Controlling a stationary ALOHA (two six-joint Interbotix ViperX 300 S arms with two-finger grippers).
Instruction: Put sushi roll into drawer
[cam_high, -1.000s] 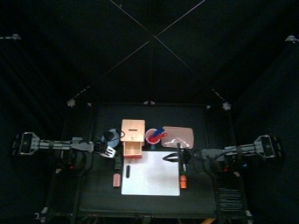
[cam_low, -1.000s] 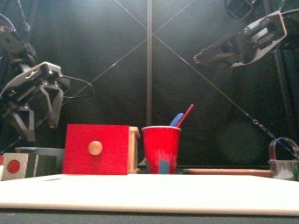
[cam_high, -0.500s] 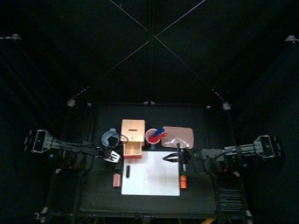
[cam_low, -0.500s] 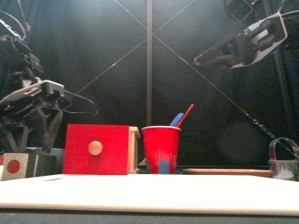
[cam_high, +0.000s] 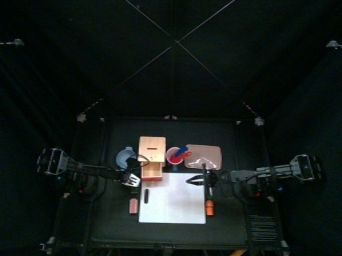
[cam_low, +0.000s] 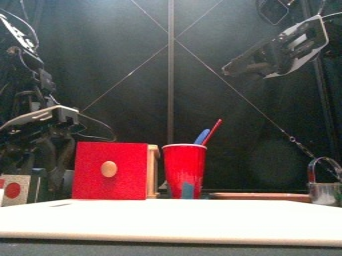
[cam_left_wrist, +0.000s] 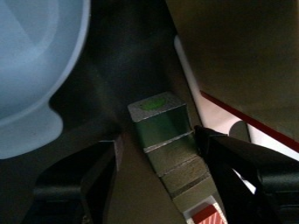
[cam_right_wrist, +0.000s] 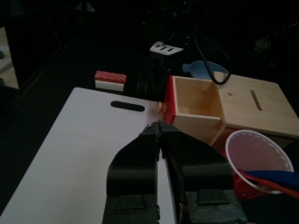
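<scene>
The sushi roll (cam_left_wrist: 158, 122) is a dark green block lying on the black table, left of the drawer. My left gripper (cam_left_wrist: 162, 147) stands open with one jaw on each side of the roll; whether the jaws touch it I cannot tell. From above, this gripper (cam_high: 130, 177) sits just left of the drawer (cam_high: 152, 160). The drawer (cam_right_wrist: 201, 105) is pulled out, its tan wooden tray empty behind a red front (cam_low: 112, 170). My right gripper (cam_right_wrist: 158, 133) is shut, holds nothing, and hangs high on the right (cam_low: 234, 68).
A red cup (cam_low: 183, 170) holding blue and red sticks stands right of the drawer. A pale blue bowl (cam_left_wrist: 35, 70) lies beyond the roll. A white board (cam_high: 174, 200) covers the front of the table, with a red-and-white piece (cam_high: 135, 205) at its left edge.
The left gripper has come down from well above the table to the sushi roll beside the drawer, jaws staying open. The right arm has not moved.
</scene>
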